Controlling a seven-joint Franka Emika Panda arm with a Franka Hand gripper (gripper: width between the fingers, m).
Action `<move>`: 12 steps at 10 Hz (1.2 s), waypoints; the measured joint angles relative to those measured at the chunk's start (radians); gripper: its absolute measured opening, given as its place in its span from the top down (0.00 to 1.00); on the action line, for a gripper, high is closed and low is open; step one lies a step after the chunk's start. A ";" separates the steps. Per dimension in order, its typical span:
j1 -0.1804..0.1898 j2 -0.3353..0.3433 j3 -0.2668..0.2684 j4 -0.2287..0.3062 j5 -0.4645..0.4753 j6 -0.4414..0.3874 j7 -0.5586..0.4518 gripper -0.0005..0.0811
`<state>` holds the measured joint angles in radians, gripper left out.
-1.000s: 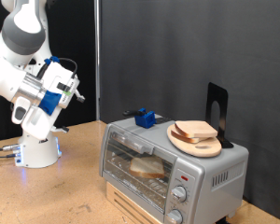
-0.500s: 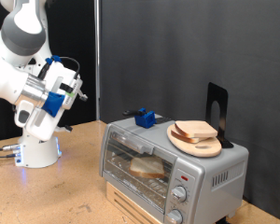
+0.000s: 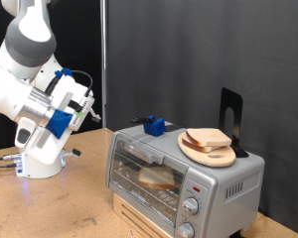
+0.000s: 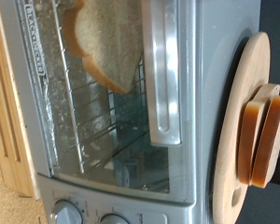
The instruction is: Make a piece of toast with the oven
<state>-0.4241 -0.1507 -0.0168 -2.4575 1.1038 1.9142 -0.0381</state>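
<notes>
Bread was loaded and the door was shut, with the arm held clear.

The arm (image 3: 25,79) was seen raised at the exterior view's left, well apart from the oven (image 3: 184,178), whose glass door (image 4: 103,103) was closed. The piece of toast (image 4: 107,42) was found on the wire rack inside, pale and seemingly not yet browned. Two spare slices (image 3: 209,140) were left on the wooden plate (image 3: 228,158) on the oven's top. The gripper (image 3: 88,107) was open; nothing was seen in it.
</notes>
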 joint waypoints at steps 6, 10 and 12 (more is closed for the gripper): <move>0.024 0.168 0.071 0.154 0.037 0.163 0.019 0.00; 0.018 0.195 0.063 0.199 -0.100 0.003 -0.002 0.00; 0.006 0.265 0.054 0.325 -0.255 -0.186 -0.038 0.00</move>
<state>-0.4178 0.1140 0.0369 -2.1330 0.8490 1.7279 -0.0760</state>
